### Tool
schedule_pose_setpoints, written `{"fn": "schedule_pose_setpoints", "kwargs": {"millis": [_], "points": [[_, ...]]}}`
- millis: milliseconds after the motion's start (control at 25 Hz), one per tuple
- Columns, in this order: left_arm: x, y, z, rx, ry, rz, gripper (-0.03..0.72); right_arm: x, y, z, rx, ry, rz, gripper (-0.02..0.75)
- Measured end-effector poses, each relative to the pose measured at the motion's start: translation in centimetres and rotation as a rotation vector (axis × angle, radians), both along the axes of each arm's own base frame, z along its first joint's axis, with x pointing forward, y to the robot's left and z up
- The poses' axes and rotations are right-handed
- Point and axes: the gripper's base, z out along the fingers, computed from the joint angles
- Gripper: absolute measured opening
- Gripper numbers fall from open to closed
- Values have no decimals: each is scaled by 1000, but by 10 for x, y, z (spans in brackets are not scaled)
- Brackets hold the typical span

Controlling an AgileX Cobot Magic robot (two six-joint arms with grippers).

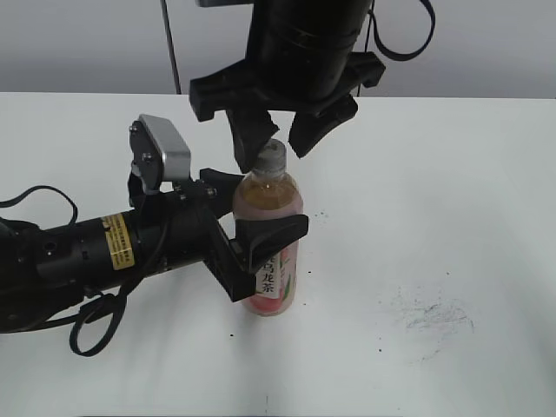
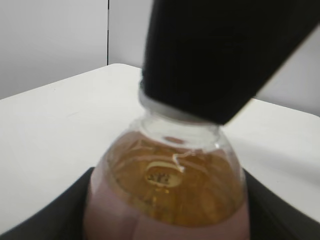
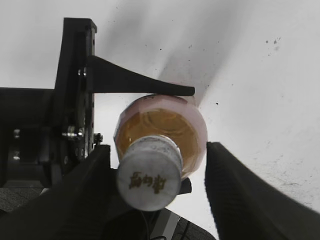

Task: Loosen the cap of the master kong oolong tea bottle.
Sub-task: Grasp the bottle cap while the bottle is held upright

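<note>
Bright, even light; left wrist view blurry, prob. defocused.

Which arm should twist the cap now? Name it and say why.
The right. The right gripper hangs open directly above the cap, one finger on each side. The left gripper is shut on the master kong oolong tea bottle at its body, steadying it upright on the table.
</note>
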Motion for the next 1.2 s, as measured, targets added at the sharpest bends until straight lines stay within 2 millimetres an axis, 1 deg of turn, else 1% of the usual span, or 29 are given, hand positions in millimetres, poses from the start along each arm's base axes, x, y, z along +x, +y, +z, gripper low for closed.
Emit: {"fn": "schedule_pose_setpoints", "kwargs": {"millis": [120,280,440,600,720,1200], "points": [[0,0,0,0,0,0,449,0,0,0,2,3,-10,405],[0,0,0,0,0,0,449,-1,1,0,-1,-5,42,276],[0,0,0,0,0,0,449,-1,1,0,-25,-45,195,276],[0,0,0,1,0,-2,449,-1,1,0,-67,-116,469,276],[0,0,0,1,-1,-2,449,-1,1,0,-106,-181,715,276],[0,0,0,4,-6,-5,449,-2,1,1,-268,-462,1768,276]]}}
